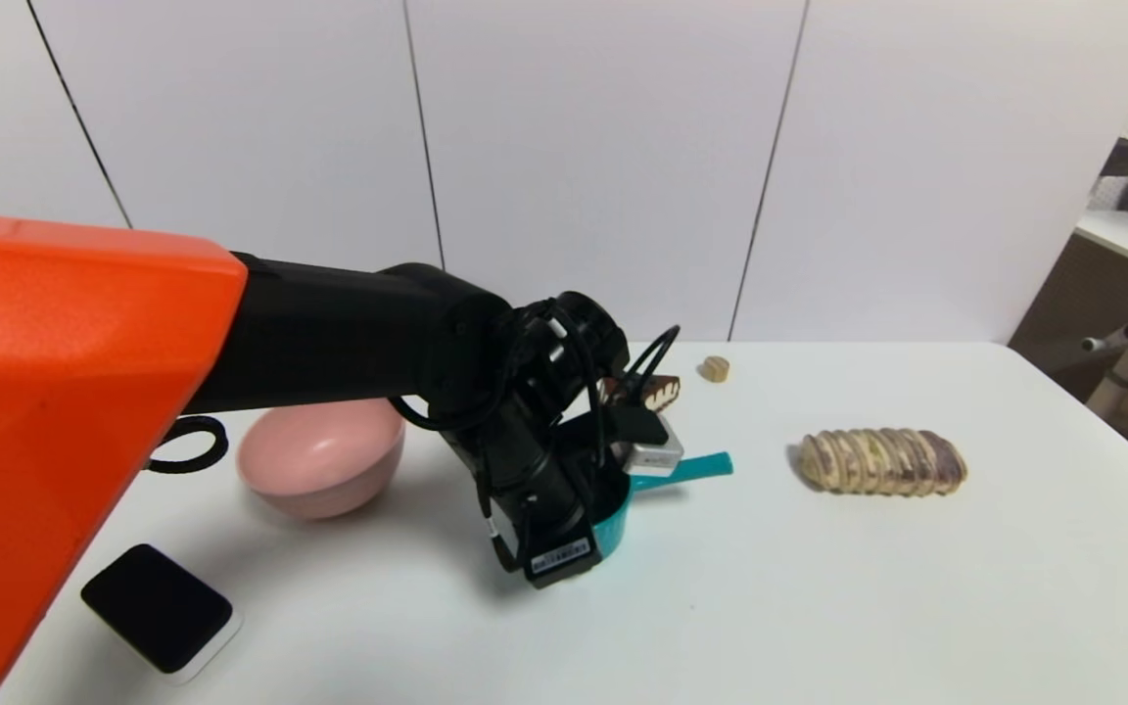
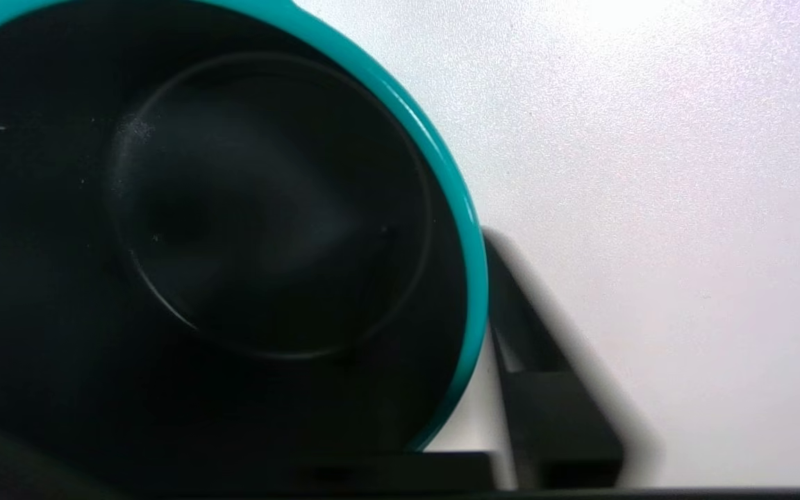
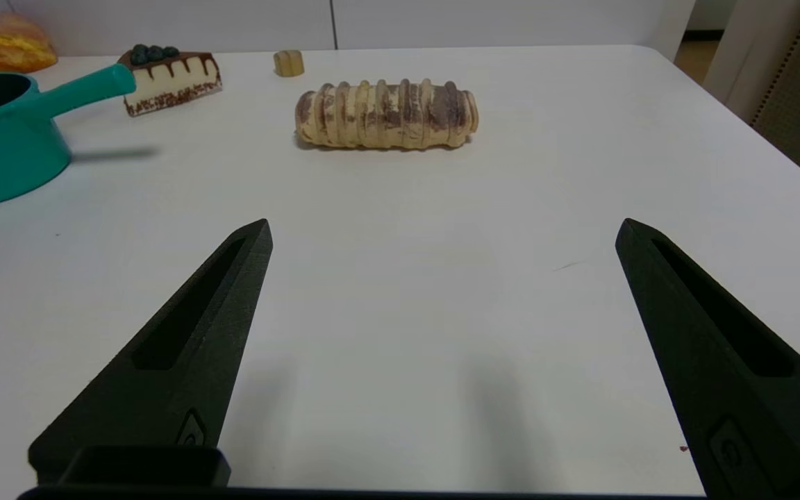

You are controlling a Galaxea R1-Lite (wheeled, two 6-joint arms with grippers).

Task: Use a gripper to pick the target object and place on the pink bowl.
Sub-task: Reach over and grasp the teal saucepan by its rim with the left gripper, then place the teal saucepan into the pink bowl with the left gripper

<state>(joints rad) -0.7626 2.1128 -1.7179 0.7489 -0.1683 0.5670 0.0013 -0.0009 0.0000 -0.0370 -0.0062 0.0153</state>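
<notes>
Hides the near contact in the head view, the left gripper (image 2: 476, 239) being down over the teal saucepan (image 1: 611, 534) on the bench (image 1: 789, 607). Has its jaws closed on the saucepan's wall, one finger outside, the other lost against the dark interior. Cuts off part of the rim in the left wrist view; shows a dark, round inner base. Sits to the left, apart from the saucepan: the pink bowl (image 1: 324, 460), partly covered by the arm, contents impossible to tell. Waits above the bench at right, right gripper (image 3: 444, 222), jaws wide open, gripping nothing.
</notes>
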